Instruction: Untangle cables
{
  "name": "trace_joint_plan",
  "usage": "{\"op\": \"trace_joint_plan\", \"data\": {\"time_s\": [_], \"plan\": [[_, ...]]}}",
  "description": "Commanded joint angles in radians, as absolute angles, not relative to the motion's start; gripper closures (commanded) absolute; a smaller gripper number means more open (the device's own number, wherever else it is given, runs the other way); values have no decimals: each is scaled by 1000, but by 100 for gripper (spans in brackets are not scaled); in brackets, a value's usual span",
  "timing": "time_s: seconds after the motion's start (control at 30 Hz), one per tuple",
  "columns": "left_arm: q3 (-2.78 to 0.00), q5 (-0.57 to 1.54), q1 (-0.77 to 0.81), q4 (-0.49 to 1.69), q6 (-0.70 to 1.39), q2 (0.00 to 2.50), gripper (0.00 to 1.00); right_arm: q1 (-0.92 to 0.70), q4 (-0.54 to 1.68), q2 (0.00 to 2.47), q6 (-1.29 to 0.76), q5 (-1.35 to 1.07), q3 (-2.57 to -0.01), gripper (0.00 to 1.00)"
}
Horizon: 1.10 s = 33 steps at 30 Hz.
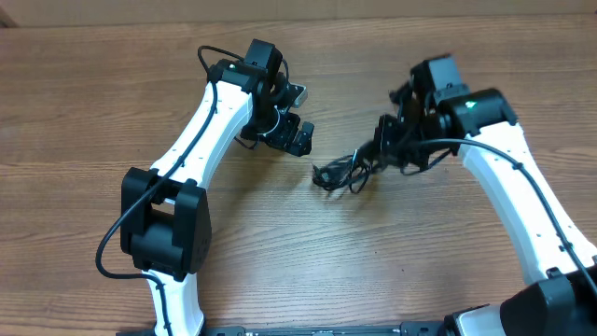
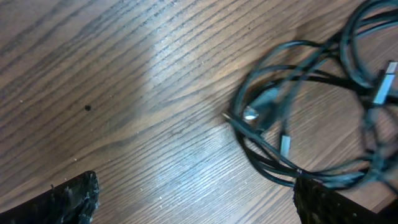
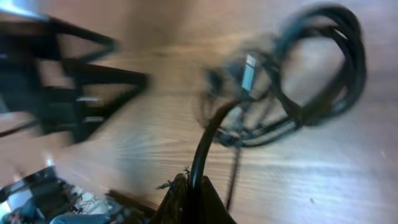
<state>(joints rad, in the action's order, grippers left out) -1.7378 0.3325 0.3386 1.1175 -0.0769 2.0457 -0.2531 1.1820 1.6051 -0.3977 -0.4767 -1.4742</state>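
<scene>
Location: the cables (image 1: 340,175) hang as a knotted black bundle from the right tool, between the two arms and nearer the right one.
Right side: the right tool (image 3: 189,198) is pressed together on one strand (image 3: 202,143), which runs from its tips into the knot. It is probably held this way so that a pull draws the cord out of the loops. This view is blurred.
Left side: the left tool (image 2: 202,204) is spread wide with nothing in it, low over the bench just beside the bundle, probably placed to take an opposing loop.
Snag risks: a silver tip (image 2: 250,113) sits inside the overlapping loops and a plug (image 2: 384,84) lies at their edge; either may catch.
Progress: early, in my judgement, as no cord lies free.
Next need: the left side anchoring a loop while the right draws away gently.
</scene>
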Motion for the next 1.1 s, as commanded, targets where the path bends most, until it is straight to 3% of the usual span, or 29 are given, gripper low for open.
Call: {"op": "trace_joint_plan", "data": {"time_s": [0.0, 0.4, 0.5, 0.87, 1.07], "plan": [[-1730, 330, 341, 1117, -64, 2009, 0, -251, 1156, 1578, -339, -606, -1590, 96], [-1730, 330, 341, 1117, -64, 2009, 1, -245, 1139, 1579, -335, -634, -1628, 96], [-1730, 330, 341, 1117, -64, 2009, 0, -245, 1171, 1579, -251, -644, -1628, 96], [-1730, 330, 341, 1117, -64, 2009, 0, -245, 1430, 1579, -271, -162, -1628, 96], [-1730, 330, 341, 1117, -64, 2009, 0, -245, 1439, 1579, -292, -75, -1628, 95]]}}
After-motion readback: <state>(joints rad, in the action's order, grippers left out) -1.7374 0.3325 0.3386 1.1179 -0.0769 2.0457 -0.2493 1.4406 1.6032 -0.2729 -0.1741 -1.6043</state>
